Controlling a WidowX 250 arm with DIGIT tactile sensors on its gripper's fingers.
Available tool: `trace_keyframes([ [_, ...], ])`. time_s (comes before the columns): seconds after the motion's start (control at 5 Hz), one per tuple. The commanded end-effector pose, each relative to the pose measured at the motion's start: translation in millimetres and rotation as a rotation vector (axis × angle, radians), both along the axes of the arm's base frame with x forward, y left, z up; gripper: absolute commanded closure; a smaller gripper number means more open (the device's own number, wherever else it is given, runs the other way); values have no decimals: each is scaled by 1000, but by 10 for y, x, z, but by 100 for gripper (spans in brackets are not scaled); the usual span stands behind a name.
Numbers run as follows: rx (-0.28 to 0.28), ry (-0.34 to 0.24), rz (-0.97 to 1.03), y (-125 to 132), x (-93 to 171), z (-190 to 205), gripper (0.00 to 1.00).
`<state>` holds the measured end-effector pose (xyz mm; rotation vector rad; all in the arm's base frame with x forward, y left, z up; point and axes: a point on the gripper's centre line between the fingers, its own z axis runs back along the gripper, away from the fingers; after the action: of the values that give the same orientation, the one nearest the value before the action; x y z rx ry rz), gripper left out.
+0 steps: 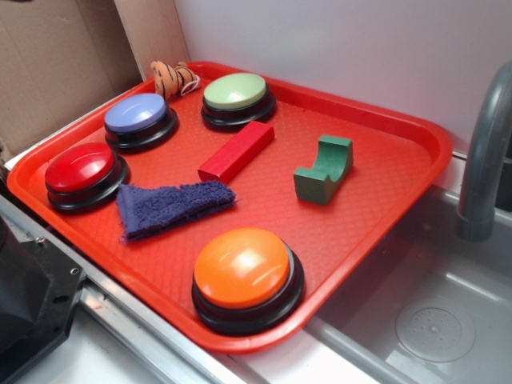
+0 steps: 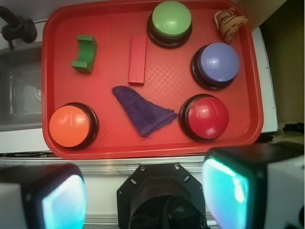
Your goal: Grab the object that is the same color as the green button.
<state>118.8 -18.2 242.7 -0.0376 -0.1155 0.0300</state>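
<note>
The object, a small dark green block with a curved notch, lies on the red tray toward its right side; the wrist view has the object at the tray's upper left. The green button stands at the tray's far edge, and the wrist view shows this green button at top centre. My gripper is open, its two fingers wide apart, held high above the tray's near edge with nothing between them. The exterior view does not show it.
A red rectangular block, a blue button, a red button, an orange button, a purple cloth and a striped toy share the tray. A sink with a grey faucet lies to the right.
</note>
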Motion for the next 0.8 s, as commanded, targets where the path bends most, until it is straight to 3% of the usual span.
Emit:
trace_keyframes([
  [0.0, 0, 0, 0, 0, 0, 0, 0],
  [0.2, -9, 33, 64, -67, 198, -127, 0],
  [0.6, -26, -15, 259, -361, 643, -467, 0],
])
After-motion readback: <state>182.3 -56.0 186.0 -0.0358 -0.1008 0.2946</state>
